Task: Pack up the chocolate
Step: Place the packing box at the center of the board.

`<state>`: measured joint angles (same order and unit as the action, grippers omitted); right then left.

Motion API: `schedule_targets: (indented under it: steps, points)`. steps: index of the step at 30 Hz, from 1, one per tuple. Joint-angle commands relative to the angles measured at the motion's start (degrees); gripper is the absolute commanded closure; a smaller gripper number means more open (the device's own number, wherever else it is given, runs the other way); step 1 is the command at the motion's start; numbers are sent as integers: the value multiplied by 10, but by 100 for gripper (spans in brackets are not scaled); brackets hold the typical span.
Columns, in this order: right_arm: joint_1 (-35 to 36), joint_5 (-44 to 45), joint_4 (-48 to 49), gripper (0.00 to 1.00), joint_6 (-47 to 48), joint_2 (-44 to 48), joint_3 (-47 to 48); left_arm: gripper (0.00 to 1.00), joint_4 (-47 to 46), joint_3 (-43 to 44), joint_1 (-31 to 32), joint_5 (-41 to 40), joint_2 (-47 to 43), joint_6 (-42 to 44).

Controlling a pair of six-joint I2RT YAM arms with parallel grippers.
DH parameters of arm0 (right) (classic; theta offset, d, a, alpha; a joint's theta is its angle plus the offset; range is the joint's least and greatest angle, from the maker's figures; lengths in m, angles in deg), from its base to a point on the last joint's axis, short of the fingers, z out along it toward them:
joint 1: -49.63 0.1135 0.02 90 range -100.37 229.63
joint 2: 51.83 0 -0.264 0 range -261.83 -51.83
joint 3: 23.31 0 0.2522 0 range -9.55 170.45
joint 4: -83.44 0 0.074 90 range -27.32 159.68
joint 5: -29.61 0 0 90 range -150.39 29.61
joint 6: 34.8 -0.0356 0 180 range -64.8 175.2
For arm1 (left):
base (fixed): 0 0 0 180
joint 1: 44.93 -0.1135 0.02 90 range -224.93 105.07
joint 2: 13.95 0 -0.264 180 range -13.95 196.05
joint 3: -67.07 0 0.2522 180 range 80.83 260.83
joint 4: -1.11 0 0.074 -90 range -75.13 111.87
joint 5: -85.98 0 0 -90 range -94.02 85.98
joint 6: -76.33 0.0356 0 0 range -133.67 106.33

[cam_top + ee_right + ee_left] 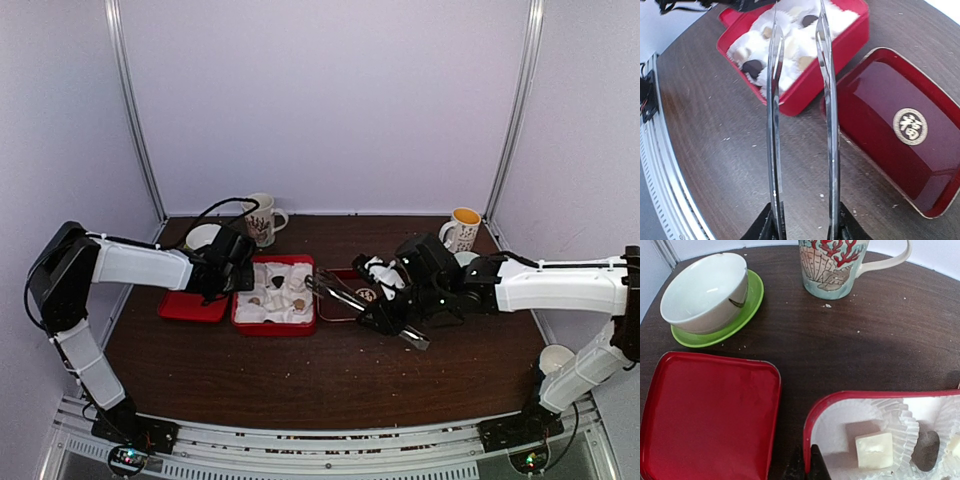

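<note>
The red box (243, 322) holds a white paper insert with chocolate in it: a cream cube (874, 450), a brown lump (926, 450), and in the right wrist view another brown lump (752, 67) and a tan piece (802, 62). My left gripper (232, 280) is shut on the box's left rim (812, 425), one finger inside and one outside (805, 467). My right gripper (802, 225) holds metal tongs (774, 125). The tongs' arms are spread and empty, with their tips over the box's right side.
A red lid (705, 415) lies left of the box. A dark red tin with a gold emblem (900, 130) lies to its right, under my right arm. At the back are a white bowl on a green saucer (705, 290), a patterned mug (832, 265) and a yellow-lined mug (462, 230).
</note>
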<state>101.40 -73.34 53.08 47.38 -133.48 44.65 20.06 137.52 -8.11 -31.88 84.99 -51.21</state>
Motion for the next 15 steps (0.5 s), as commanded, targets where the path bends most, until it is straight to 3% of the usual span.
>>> schedule_targets:
  steps: [1,9,15]
  points:
    - [-27,47,47,64,-31,31,-28,100,-64,10,-20,54,7,-39]
    - [-80,81,81,64,-79,46,-76,100,-44,37,-26,88,35,-59]
    - [-96,117,75,64,-89,43,-91,98,-4,57,-27,66,44,-71]
